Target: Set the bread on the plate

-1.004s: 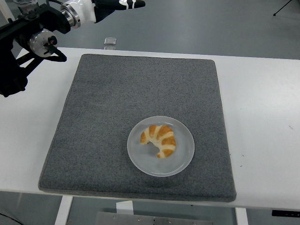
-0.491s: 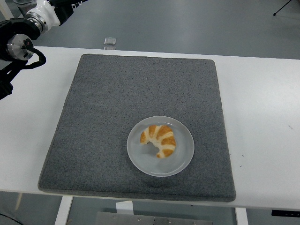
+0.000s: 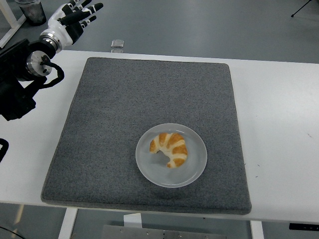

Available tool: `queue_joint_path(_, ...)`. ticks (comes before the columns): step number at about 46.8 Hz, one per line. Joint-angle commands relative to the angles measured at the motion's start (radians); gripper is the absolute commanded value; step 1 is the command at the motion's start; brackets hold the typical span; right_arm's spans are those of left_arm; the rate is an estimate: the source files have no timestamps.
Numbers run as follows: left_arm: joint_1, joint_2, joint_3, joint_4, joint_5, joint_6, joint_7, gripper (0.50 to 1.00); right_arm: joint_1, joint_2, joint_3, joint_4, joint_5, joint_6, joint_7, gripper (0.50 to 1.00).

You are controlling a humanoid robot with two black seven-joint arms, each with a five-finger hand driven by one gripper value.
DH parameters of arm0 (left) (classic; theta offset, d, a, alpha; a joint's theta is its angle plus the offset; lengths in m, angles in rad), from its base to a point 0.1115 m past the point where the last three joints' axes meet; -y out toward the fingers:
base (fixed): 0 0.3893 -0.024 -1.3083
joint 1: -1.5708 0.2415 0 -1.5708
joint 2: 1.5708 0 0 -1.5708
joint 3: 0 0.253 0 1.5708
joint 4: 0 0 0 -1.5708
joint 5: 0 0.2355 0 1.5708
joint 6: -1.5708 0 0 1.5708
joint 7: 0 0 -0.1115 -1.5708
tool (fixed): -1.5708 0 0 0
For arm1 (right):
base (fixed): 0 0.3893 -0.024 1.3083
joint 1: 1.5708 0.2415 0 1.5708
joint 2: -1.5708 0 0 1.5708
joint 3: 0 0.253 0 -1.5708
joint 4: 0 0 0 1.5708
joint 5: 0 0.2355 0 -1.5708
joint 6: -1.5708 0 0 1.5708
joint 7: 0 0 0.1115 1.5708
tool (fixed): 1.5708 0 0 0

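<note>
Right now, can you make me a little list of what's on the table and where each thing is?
bread: croissant lying on the plate
plate: clear, round, on the mat's near half
mat: grey, square, covering the middle of the white table
left hand: raised at the far left corner, fingers spread, holding nothing
right hand: not in view
task: bread is on the plate

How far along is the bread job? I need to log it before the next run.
It looks done: the bread lies on the plate, which sits on the grey mat. Nothing is in hand; the left hand is open at the far left corner, away from the plate. Nothing appears left to do.
</note>
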Motion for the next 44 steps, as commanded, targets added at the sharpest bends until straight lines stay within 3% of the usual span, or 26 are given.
queue_joint_path(1,0.024,-0.017,-0.029,0.001,-0.021,0.0,-0.012,1.0,0.0,0.0,-0.001,0.0,0.0,0.0,0.0,0.954)
queue_joint_path(10,0.073,-0.052,-0.086,0.001,-0.023,0.0,-0.09,1.0,0.0,0.0,0.0,0.0,0.0,0.0,0.0,0.952)
queue_joint_path(20,0.103,-0.087,-0.115,0.004,-0.024,0.012,-0.126,1.0,0.0,0.0,-0.001,0.0,0.003,0.0,0.0,0.952)
queue_joint_path(44,0.106,-0.112,-0.17,0.044,-0.053,0.015,-0.127,1.0,0.0,0.0,0.002,0.0,0.005,0.008,0.0,0.952)
